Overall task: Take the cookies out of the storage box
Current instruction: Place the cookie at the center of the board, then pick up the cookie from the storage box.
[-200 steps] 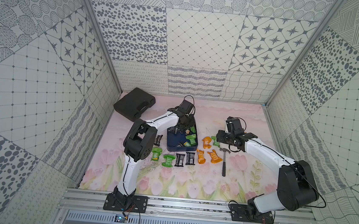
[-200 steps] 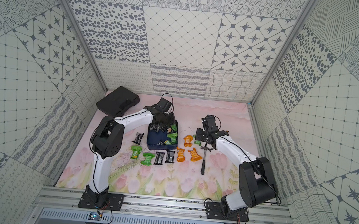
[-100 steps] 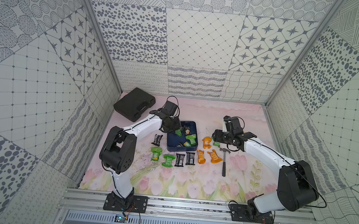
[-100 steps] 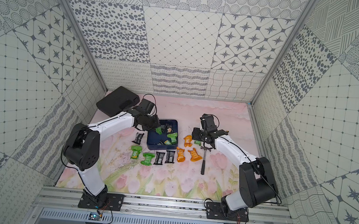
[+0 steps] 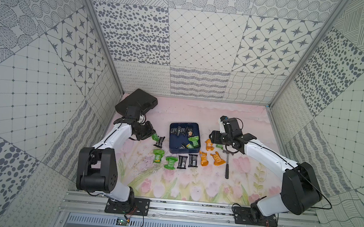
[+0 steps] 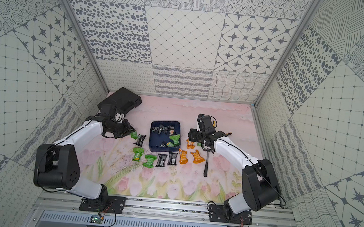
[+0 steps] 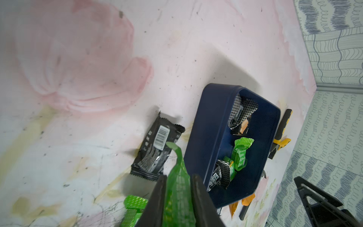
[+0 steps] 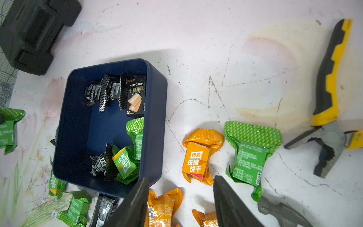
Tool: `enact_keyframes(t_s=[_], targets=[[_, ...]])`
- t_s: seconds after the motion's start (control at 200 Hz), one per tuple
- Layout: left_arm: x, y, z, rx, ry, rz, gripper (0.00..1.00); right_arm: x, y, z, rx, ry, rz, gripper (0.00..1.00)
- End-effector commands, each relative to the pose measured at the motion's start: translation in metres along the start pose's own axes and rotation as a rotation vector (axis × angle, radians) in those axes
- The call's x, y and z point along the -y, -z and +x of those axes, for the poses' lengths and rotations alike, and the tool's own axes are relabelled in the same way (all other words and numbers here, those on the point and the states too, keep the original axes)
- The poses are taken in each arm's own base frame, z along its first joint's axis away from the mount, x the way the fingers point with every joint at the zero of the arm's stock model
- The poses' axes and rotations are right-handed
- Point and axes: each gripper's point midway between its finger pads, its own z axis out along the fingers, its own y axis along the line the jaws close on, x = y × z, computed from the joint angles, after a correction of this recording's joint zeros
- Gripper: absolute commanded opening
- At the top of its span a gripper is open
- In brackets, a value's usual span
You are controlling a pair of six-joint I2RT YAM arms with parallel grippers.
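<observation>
Confirmed in the left wrist view only: jaws of the left gripper [image 7: 178, 176] closed on a green packet [image 7: 177, 194]. Reduced in both top views to a green tip at that gripper. Legible in the right wrist view only: print on the cookies [image 8: 135, 129], black and green, lying in the storage box [image 8: 155, 118]. Jaws of the right gripper [image 8: 180, 177] apart, empty, just beside one box corner, over orange packets [image 8: 163, 204] on the mat [image 8: 235, 59]. Held packet outside the box, near its wall, next to a black packet [image 7: 157, 149].
</observation>
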Motion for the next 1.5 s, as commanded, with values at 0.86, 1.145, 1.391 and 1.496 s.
enact_keyframes(t_s=[0.86,1.145,1.391,1.496], targets=[[-0.12,-0.022,0.024,-0.084,0.032,-0.325,0.42,-0.133,-0.032,0.027,-0.192,0.375,-0.277,0.55],[-0.104,0.002,0.01,0.01,0.032,-0.313,0.6,-0.14,-0.068,0.041,-0.306,0.37,-0.272,0.5],[-0.081,0.013,0.009,0.099,0.047,-0.282,0.61,-0.137,-0.093,0.056,-0.386,0.366,-0.257,0.46],[-0.071,0.016,0.01,0.127,0.046,-0.278,0.59,-0.136,-0.1,0.059,-0.4,0.368,-0.255,0.44]])
